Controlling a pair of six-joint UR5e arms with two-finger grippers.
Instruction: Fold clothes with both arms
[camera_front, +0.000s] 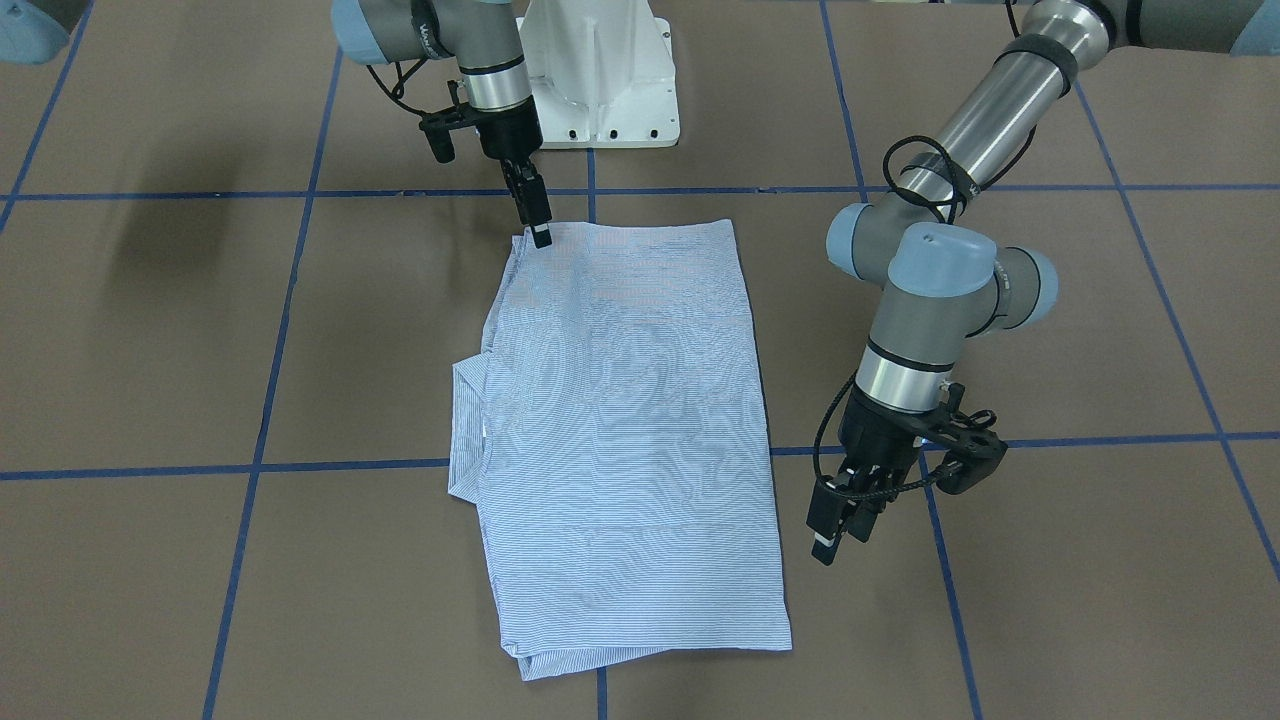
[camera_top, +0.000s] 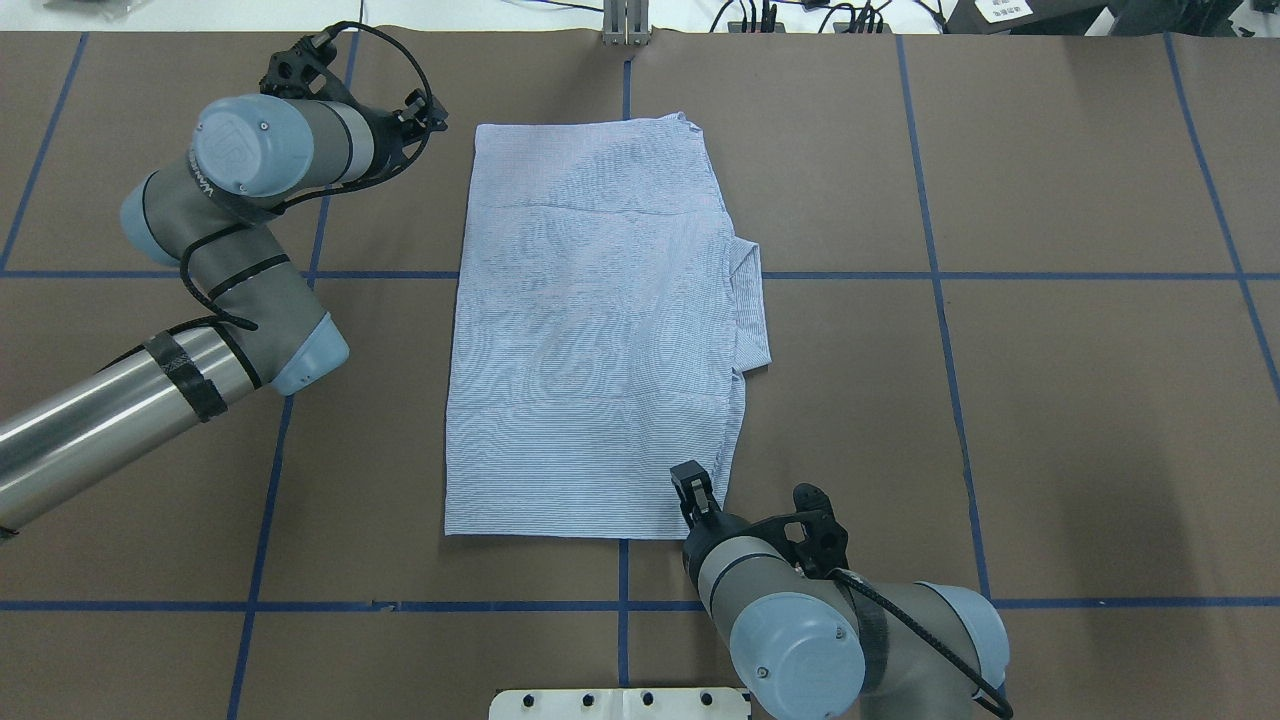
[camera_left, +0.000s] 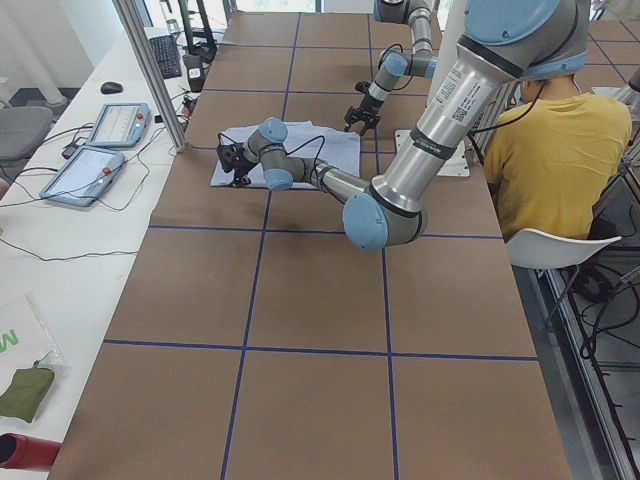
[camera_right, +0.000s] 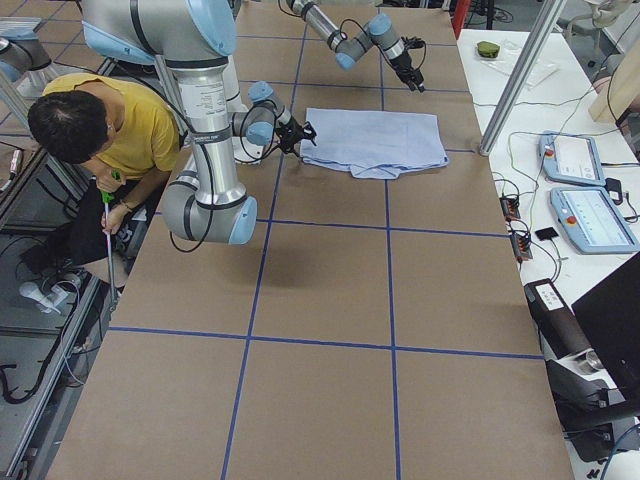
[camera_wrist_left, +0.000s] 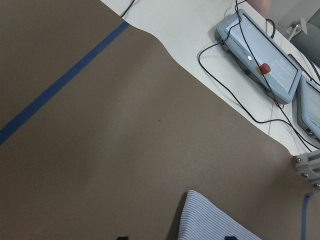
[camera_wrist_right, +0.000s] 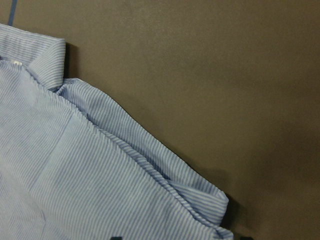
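At table (camera_front: 1050, 600) centre, the folded striped shirt (camera_front: 620, 430) is laid flat. The right gripper (camera_front: 540, 236) is positioned at its near right corner, with the jaws parted. The left gripper (camera_front: 835, 535) is held just beside the far left corner, apart from the cloth, with its jaws also parted.

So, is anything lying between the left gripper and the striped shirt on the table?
Nothing visible. The left gripper hangs just beside the edge of the light blue-and-white striped button-up shirt, and only the bare brown table shows in the gap between them.
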